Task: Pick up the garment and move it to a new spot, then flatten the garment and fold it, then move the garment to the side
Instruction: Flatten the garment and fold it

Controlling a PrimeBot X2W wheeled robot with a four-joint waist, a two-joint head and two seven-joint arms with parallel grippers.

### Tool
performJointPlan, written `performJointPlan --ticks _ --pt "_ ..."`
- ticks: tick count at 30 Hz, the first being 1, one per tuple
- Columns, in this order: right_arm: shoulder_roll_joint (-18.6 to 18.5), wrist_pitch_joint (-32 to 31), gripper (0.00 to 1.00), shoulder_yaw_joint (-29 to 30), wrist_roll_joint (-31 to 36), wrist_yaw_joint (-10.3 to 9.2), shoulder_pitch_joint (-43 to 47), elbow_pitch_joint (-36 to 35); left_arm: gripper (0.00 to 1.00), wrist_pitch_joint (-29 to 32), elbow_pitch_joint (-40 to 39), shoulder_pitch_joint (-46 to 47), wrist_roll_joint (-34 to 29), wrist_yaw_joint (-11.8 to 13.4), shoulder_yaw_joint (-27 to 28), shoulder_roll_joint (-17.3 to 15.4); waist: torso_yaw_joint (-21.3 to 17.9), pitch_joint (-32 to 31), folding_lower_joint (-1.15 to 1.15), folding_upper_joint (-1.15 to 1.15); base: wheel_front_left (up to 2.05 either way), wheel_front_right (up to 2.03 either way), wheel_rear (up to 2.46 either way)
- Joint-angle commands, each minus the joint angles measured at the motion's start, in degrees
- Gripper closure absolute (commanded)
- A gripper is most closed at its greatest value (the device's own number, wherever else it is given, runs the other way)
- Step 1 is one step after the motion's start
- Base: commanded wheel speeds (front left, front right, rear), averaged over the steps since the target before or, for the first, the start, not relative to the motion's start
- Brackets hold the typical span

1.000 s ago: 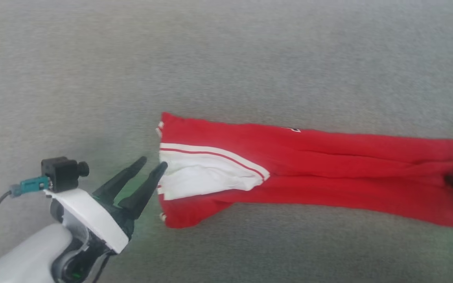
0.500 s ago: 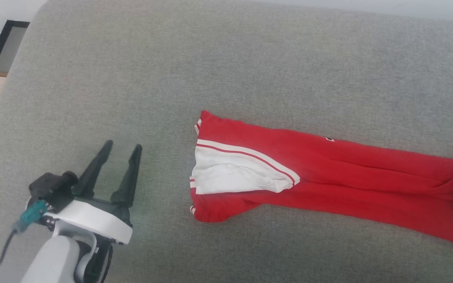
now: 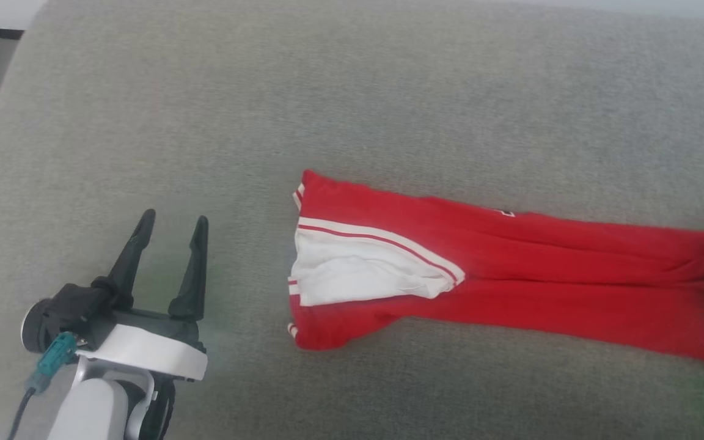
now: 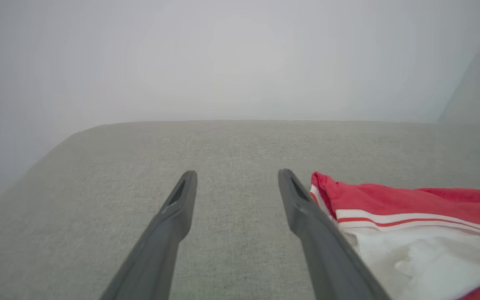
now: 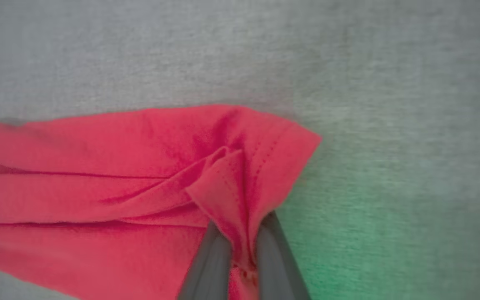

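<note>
Lying folded into a long narrow strip on the grey cloth surface [image 3: 388, 91], the garment [image 3: 511, 269] runs from mid-frame to the right edge in the head view. Its white sleeve and striped trim are at the left end. The right pincer [image 5: 242, 223] is clamped tight on a bunched fold of red hem at the garment's right end. The left pincer [image 3: 174, 217] stands spread wide and empty, near the sleeve end but apart from it.
</note>
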State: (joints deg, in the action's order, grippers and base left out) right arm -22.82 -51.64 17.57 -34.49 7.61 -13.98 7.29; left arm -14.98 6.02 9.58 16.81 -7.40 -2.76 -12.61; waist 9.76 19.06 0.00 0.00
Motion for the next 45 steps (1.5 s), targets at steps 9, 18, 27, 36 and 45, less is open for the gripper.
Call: performJointPlan --ticks 9,18,27,36,45 --pt "-4.21 5.57 1.00 10.27 5.25 -0.15 -4.62 2.34 0.00 -0.26 -4.26 0.44 -0.93 -0.07 -0.26 -0.95 -4.84 2.55 0.00 0.00 0.00 0.00 0.00" --pt "-9.43 10.83 1.00 19.29 12.34 -0.13 -7.00 8.10 0.00 -0.26 -3.43 1.81 -1.71 -0.07 -0.82 -0.99 -5.93 2.18 0.00 0.00 0.00 0.00 0.00" --pt "-6.92 11.61 1.00 8.62 6.93 -0.12 -1.70 1.16 0.00 -0.26 -2.33 -0.32 -1.63 -0.07 0.50 -0.06 -6.21 -1.48 0.00 0.00 0.00 0.00 0.00" --pt "-1.54 7.69 1.00 -6.75 0.51 -0.11 3.27 -16.81 0.00 -0.27 -0.52 -2.02 -0.55 -0.07 -0.48 0.82 -5.38 -3.95 0.00 0.00 0.00 0.00 0.00" --pt "1.66 6.11 1.00 -21.08 0.75 -0.11 1.18 -18.63 0.00 -0.27 0.19 -1.89 0.19 -0.07 -1.41 2.49 -2.92 -4.55 0.00 0.00 0.00 0.00 0.00"
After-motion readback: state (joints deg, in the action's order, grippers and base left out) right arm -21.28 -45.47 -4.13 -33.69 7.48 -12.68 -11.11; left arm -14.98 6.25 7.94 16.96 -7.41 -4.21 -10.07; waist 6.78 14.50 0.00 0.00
